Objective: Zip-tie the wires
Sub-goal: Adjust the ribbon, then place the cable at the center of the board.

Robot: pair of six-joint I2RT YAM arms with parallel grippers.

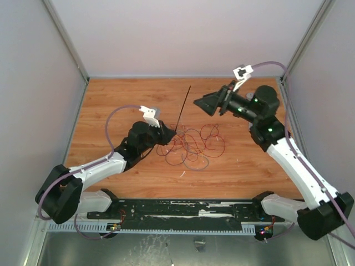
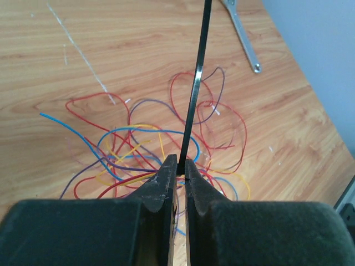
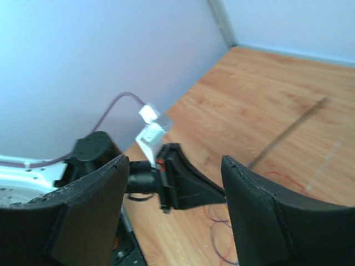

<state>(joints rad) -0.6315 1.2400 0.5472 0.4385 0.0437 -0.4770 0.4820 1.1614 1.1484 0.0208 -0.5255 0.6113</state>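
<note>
My left gripper [image 2: 178, 166] clamps the zip tie [image 2: 197, 83] at its base, over the wires [image 2: 166, 138]. My right gripper [image 1: 199, 103], jaws apart, should pinch the tie's far tip squarely; that tip looks blurred, probably free.

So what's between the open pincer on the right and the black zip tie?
Only bare wooden table. In the top view, the right pincer hangs open beside the zip tie without touching it, and just wood shows in the gap.
</note>
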